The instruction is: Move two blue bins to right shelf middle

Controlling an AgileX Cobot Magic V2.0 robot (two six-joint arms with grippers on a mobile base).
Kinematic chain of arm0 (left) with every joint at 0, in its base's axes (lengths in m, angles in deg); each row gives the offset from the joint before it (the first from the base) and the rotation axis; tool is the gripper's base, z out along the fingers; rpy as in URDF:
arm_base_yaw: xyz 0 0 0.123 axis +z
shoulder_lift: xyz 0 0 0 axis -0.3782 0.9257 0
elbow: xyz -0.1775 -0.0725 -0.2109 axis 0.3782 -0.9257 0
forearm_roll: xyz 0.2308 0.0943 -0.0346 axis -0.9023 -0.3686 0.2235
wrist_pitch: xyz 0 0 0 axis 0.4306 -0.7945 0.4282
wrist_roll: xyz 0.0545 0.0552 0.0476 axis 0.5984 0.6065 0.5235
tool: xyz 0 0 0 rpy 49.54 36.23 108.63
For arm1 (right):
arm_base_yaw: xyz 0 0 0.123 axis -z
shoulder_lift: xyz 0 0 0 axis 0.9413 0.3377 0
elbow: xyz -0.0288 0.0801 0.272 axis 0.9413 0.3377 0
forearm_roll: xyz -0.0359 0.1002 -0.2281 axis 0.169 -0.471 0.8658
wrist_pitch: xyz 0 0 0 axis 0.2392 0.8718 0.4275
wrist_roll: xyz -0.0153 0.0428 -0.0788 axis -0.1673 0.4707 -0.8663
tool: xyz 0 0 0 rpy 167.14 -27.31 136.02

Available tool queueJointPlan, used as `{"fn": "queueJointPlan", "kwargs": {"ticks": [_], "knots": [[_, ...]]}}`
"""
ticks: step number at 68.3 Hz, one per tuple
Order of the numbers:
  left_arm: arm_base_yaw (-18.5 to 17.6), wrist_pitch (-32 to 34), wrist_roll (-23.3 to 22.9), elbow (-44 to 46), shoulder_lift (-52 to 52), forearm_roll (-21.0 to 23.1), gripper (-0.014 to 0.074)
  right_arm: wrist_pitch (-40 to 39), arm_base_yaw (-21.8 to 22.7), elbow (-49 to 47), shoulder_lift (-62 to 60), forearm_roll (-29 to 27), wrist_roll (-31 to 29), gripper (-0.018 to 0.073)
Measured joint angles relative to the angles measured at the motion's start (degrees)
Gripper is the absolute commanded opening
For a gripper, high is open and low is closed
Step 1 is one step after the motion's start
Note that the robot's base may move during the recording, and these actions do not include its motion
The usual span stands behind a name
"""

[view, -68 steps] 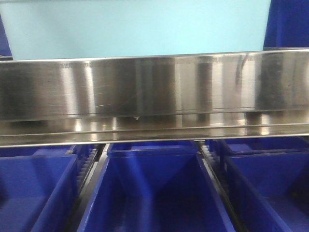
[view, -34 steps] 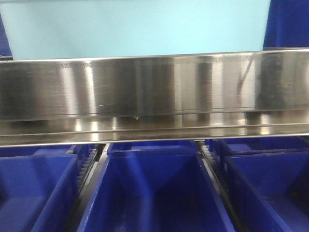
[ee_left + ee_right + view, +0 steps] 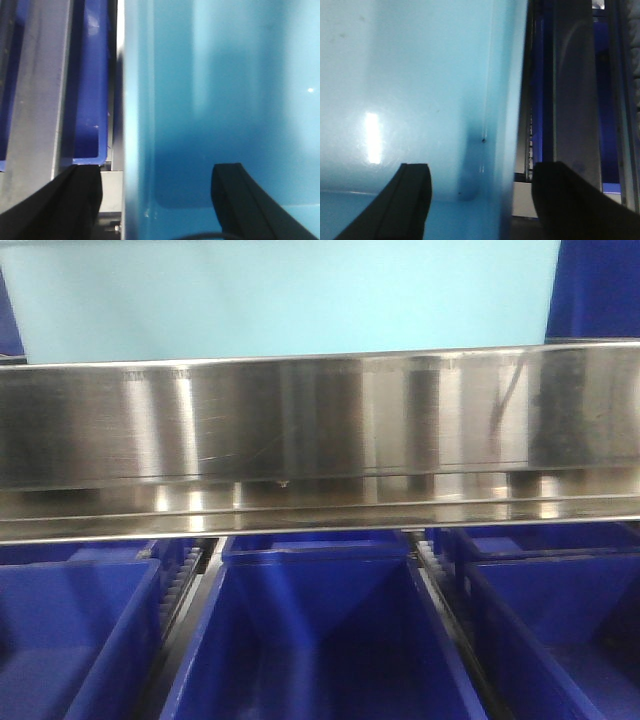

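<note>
In the front view, a light blue bin (image 3: 290, 295) fills the top of the frame, sitting just above a wide steel shelf edge (image 3: 320, 420) that runs across the middle from side to side. Below that edge, three dark blue bins (image 3: 320, 640) stand side by side along the bottom of the frame, with narrow gaps between them. Another dark blue surface shows in the upper right corner, but what it is cannot be told.

In the left wrist view, the left gripper (image 3: 157, 170) is spread wide. One black finger (image 3: 75, 195) is in the lower left of the frame, outside the light blue bin (image 3: 225, 75), and the other is in the lower right, inside it, so the bin's wall runs up the frame between them. Neither finger is seen pressing on the wall. A dark blue bin (image 3: 90, 90) and a grey steel strip (image 3: 42, 90) lie along the left side.

In the right wrist view, the right gripper (image 3: 482, 167) is also spread wide. Its fingers (image 3: 412, 200) straddle the wall of the light blue bin (image 3: 410, 75), which fills the left of the frame. A steel bar (image 3: 572, 100) and dark blue parts lie to the right.
</note>
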Motion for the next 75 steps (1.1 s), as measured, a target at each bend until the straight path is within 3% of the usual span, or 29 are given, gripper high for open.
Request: {"fn": "queueJointPlan", "kwargs": {"ticks": [75], "knots": [[0.0,0.1,0.0,0.0,1.3,-1.6,0.0371,0.0,0.0,0.0,0.0,0.1,0.0,0.0328]]}}
